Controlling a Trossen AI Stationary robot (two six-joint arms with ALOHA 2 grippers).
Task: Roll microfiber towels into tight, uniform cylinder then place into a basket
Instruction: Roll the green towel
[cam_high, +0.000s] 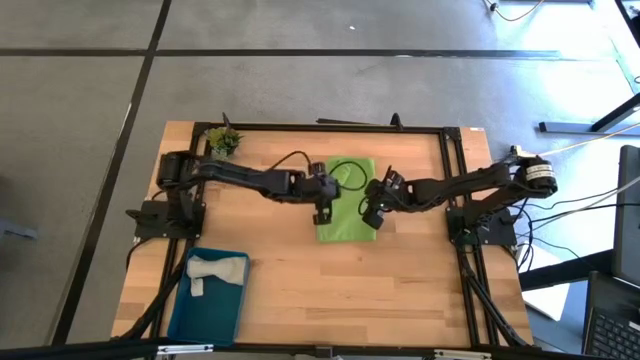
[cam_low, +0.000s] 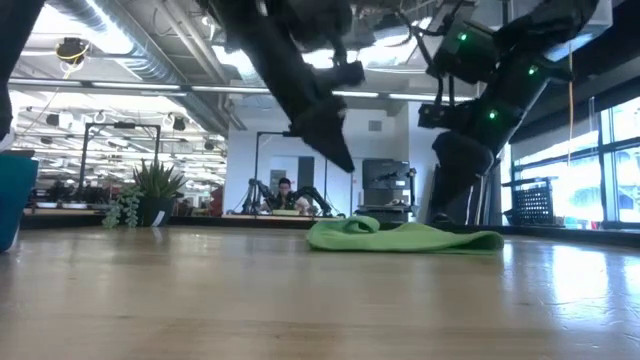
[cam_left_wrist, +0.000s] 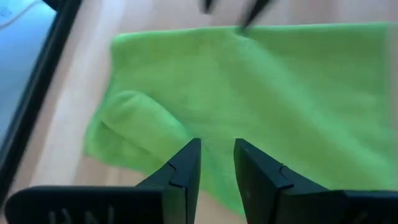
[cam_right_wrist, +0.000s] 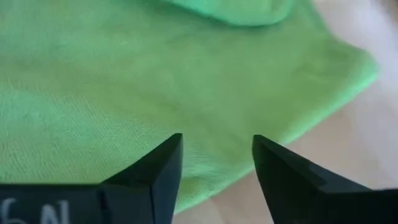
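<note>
The left gripper hovers over the near left edge of the lime green towel, its fingers a narrow gap apart and holding nothing. The towel lies spread on the bench directly beneath and between both grippers, with a small fold bunched at one corner. The right gripper hangs over the towel's right edge, fingers wider apart and also empty. The cloth looks light, limp and soft, so it will likely sag and slip unless pinched at an edge or corner. Well off to the left gripper's near side, the grey towel already sits in the basket.
</note>
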